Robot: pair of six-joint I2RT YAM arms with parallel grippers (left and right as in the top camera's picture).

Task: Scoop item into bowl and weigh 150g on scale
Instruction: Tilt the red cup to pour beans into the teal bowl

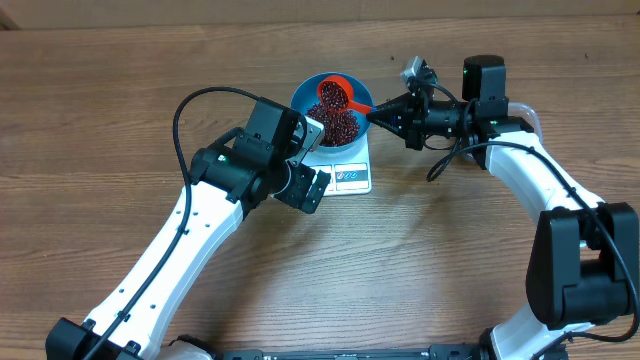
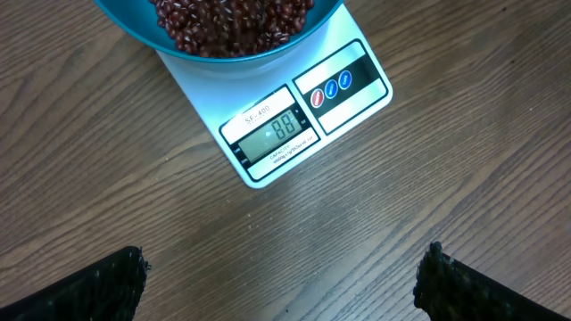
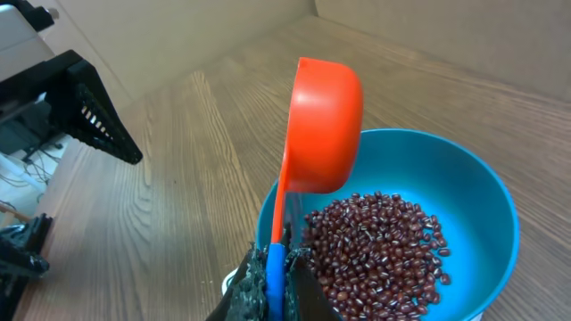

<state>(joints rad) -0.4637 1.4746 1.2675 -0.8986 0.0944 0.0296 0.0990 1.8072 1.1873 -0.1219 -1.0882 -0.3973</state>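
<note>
The blue bowl (image 1: 338, 112) stands on the white scale (image 1: 352, 178) and holds a pile of dark red-brown beans (image 1: 337, 122). In the left wrist view the scale (image 2: 343, 94) shows its lit display, with the bowl (image 2: 223, 49) and beans (image 2: 232, 22) at the top edge. My right gripper (image 1: 380, 112) is shut on the blue end of the red scoop's (image 1: 335, 95) handle. That scoop (image 3: 323, 125) hangs tipped over the beans (image 3: 375, 250) in the bowl (image 3: 464, 192), gripper (image 3: 277, 281) beside it. My left gripper (image 1: 308, 188) is open beside the scale, nothing between its fingers (image 2: 98, 285).
The wooden table (image 1: 120, 100) spreads all around the scale. A cable loops over the left arm (image 1: 190, 230). The right arm (image 1: 540, 190) comes in from the right side.
</note>
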